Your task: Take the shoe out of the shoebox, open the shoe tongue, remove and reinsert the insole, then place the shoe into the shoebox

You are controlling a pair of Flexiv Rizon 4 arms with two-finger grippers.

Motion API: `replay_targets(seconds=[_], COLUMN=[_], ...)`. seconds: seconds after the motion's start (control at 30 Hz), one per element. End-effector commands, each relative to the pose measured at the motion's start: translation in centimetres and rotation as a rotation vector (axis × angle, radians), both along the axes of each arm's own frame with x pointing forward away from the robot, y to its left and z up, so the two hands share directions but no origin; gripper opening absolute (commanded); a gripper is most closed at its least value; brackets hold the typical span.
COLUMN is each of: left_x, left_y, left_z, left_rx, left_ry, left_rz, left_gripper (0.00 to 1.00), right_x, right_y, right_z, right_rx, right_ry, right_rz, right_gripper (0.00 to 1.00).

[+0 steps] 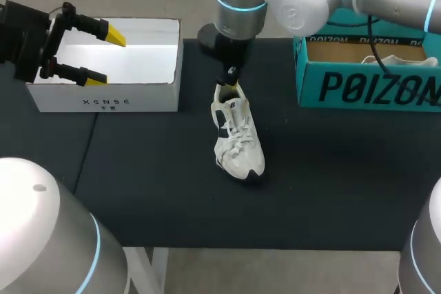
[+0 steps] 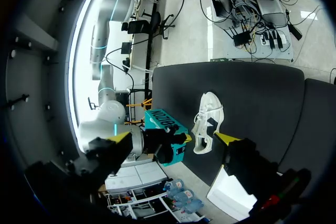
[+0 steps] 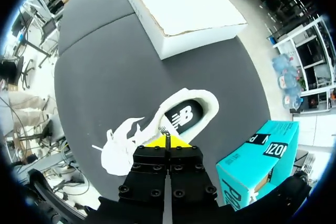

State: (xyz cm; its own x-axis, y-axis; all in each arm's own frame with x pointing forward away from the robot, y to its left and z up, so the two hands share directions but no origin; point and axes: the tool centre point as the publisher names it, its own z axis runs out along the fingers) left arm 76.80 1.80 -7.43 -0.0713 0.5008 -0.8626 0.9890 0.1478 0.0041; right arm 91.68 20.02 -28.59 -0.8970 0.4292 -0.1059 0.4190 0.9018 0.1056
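Shoe (image 1: 238, 135): found out of shoebox (image 1: 365, 87), on table (image 1: 172, 197). Saw right gripper (image 1: 231, 83) pinched shut at its opening; left gripper (image 1: 103, 56) spread wide over white box (image 1: 103, 101). Judged insole (image 3: 181, 116) work and reboxing undone.

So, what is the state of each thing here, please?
white sneaker: out of both boxes, upright on the table
insole: inside the sneaker
teal shoebox: open, something white inside
white box: open
left hand: open, over the white box
right hand: shut, tips at the sneaker's opening
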Motion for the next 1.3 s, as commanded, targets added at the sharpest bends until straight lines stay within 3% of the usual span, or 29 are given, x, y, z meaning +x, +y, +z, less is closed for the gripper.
replay_targets(seconds=[0.03, 0.17, 0.3, 0.4, 0.5, 0.57, 0.8, 0.93, 1.3], left_x=[0.1, 0.1, 0.1, 0.1, 0.1, 0.1, 0.1, 0.1, 0.1], left_y=[0.0, 0.0, 0.0, 0.0, 0.0, 0.0, 0.0, 0.0, 0.0], left_z=[0.0, 0.0, 0.0, 0.0, 0.0, 0.0, 0.0, 0.0, 0.0], left_rx=[0.003, 0.003, 0.003, 0.003, 0.003, 0.003, 0.003, 0.003, 0.003], left_ry=[0.001, 0.001, 0.001, 0.001, 0.001, 0.001, 0.001, 0.001, 0.001], left_rz=[-0.002, -0.002, -0.002, -0.002, -0.002, -0.002, -0.002, -0.002, -0.002], left_gripper=[1.00, 1.00, 1.00, 1.00, 1.00, 1.00, 1.00, 1.00, 1.00], right_x=[1.0, 2.1, 3.9, 5.2, 6.2, 6.7, 7.6, 8.2, 10.3], right_y=[0.3, 0.0, -0.3, -0.2, -0.1, 0.0, 0.2, 0.6, 1.4], right_z=[0.3, -0.2, -0.6, -0.8, -1.0, -1.2, -1.7, -2.4, -5.4], right_rx=[-0.037, -0.054, -0.065, -0.067, -0.061, -0.072, -0.091, -0.132, -0.165], right_ry=[0.021, 0.024, 0.022, 0.017, 0.007, -0.014, -0.049, -0.075, -0.067], right_rz=[0.092, 0.146, 0.165, 0.175, 0.196, 0.233, 0.382, 0.409, 0.390], right_gripper=[0.00, 0.00, 0.18, 0.40, 0.49, 0.64, 0.79, 1.00, 0.93])
